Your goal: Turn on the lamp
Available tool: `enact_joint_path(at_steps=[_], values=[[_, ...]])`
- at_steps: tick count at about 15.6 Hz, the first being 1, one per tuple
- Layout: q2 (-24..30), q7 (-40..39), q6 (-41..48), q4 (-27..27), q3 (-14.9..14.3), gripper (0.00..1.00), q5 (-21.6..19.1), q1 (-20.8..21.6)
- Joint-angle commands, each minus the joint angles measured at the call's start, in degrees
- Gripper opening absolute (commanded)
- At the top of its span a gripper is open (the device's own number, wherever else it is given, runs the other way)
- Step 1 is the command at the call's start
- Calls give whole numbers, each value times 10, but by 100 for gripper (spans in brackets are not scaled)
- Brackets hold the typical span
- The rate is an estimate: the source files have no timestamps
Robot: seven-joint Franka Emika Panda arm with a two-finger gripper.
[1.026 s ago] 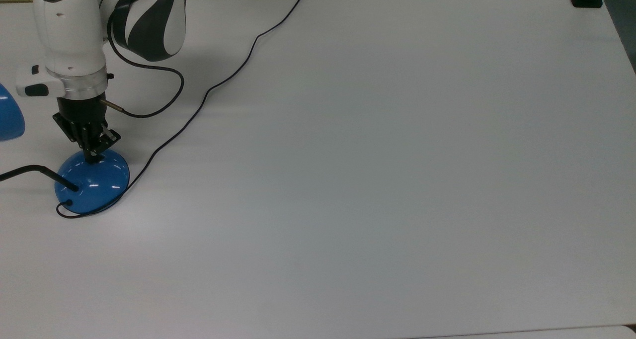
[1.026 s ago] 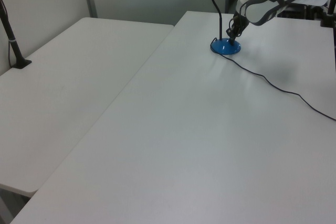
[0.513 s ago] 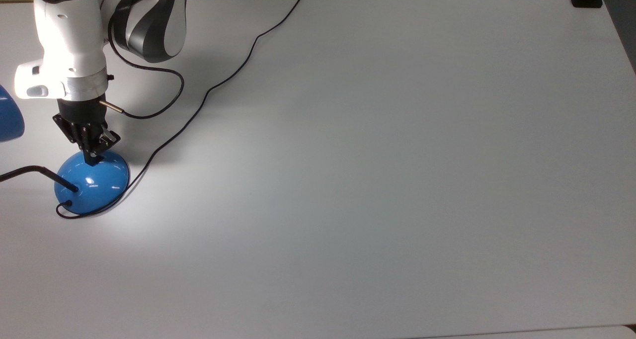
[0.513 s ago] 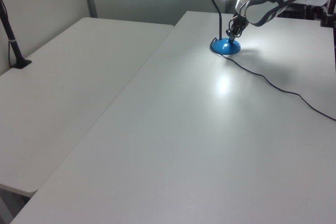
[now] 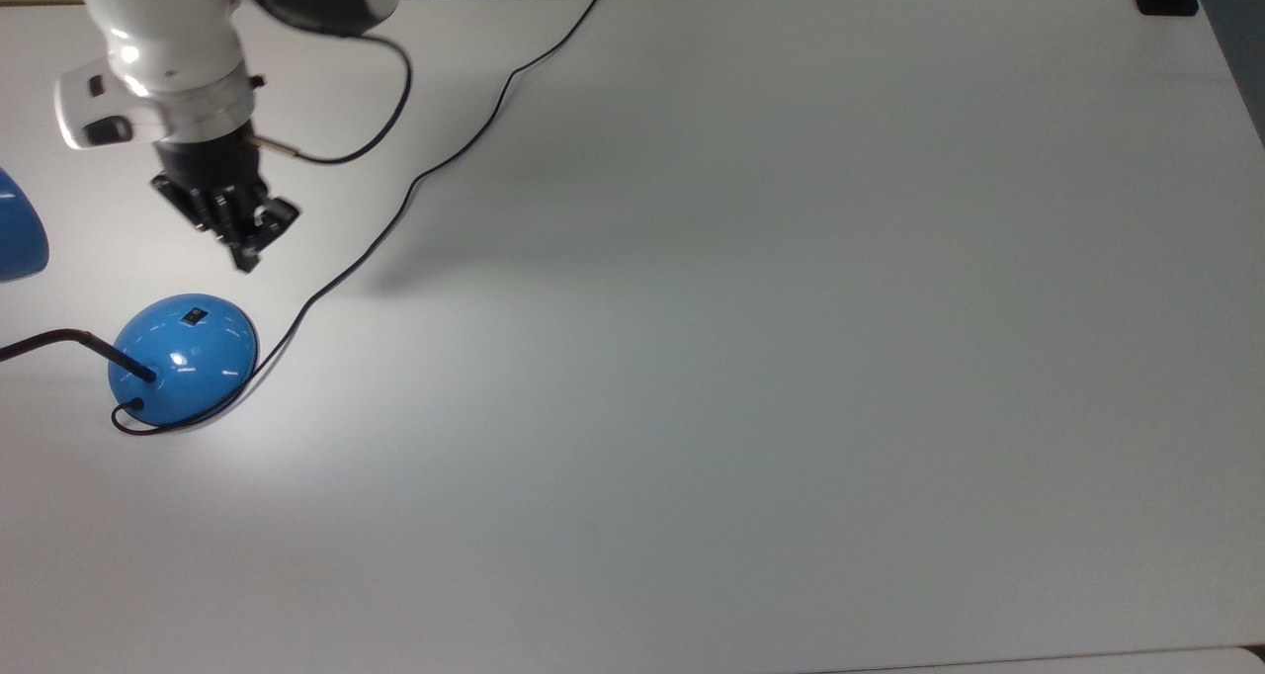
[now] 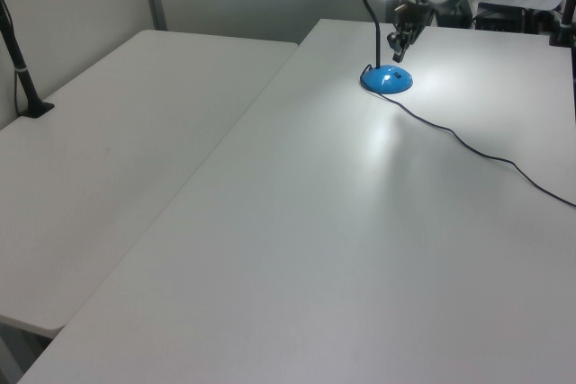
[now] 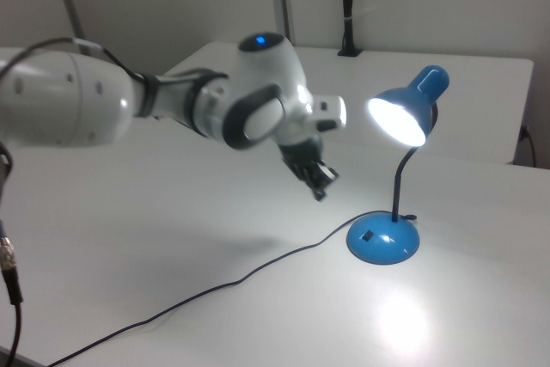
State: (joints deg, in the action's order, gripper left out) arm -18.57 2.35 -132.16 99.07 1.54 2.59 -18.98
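**Lamp lit, gripper lifted clear of the base**

A change is seen over the last second. One second ago the shade was dark and the gripper (image 5: 243,249) was pressed down on the top of the lamp (image 5: 185,360) base. Half a second ago the shade was glowing while the fingertips were still at the base. Now the gripper has been raised and drawn away, and a gap of bare table (image 5: 751,338) is seen between its tip and the dome. In the right view the shade (image 7: 404,113) is shining brightly and a pool of light is thrown on the table below it.

From this it is judged that the switch (image 5: 195,314) has been pressed and the task is as good as done; only a retreat of the arm appears to be left.

The fingers appear drawn together, nothing being held between them, with no gap made out in the top view or the right view.

Relative to the jaws, the base lies below and a little ahead of the tip, near but not touching. The switch, now uncovered, faces up on the side of the dome nearest the jaws. The shade stands above the base, higher than the jaws in the right view. The cord (image 5: 415,185) is laid across the table, passing beneath and beside the gripper in the top view.

No containers are seen on the table.
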Motion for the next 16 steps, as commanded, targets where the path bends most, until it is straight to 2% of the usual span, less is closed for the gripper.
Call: enact_joint_path(at_steps=[1,5,10,12,13,16], values=[[69,-8,109,10,21,0,1,26],[124,-13,214,6,23,5,2,89],[130,-15,354,-75,22,5,8,146],[138,-11,384,-87,22,5,8,177],[145,-10,386,-87,23,6,8,180],[155,-14,403,-86,21,20,8,186]])
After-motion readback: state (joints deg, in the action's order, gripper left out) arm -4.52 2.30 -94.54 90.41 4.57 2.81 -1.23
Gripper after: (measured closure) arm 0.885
